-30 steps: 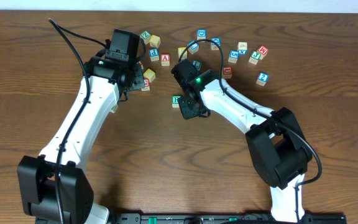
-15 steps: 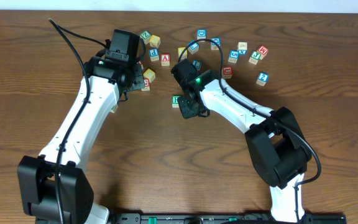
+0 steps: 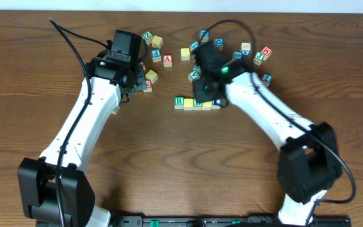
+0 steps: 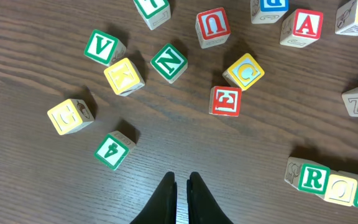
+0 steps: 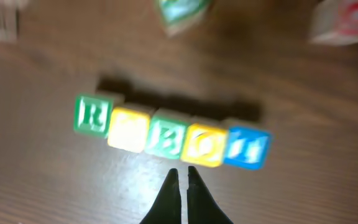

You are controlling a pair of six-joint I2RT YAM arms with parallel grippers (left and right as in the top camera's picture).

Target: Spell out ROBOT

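Note:
A row of lettered blocks (image 3: 197, 103) lies at the table's middle. In the right wrist view it is blurred: green R (image 5: 91, 116), yellow block (image 5: 127, 129), green B (image 5: 166, 140), yellow O (image 5: 206, 145), blue block (image 5: 248, 148). My right gripper (image 5: 183, 172) is shut and empty, above the row; in the overhead view (image 3: 214, 94) its head hides the row's right end. My left gripper (image 4: 181, 179) is shut and empty over bare wood, with the R block (image 4: 312, 178) to its right.
Loose blocks lie around the left gripper: green 4 (image 4: 113, 151), yellow blocks (image 4: 71, 116), green V (image 4: 102, 46), green N (image 4: 169, 61), red U (image 4: 213, 26), red A (image 4: 304, 26). More blocks sit scattered at the back right (image 3: 249, 55).
My right arm has swung right and back from over the blocks next to the R block. Most of the row of blocks, hidden under it before, now shows. The left arm has not moved.

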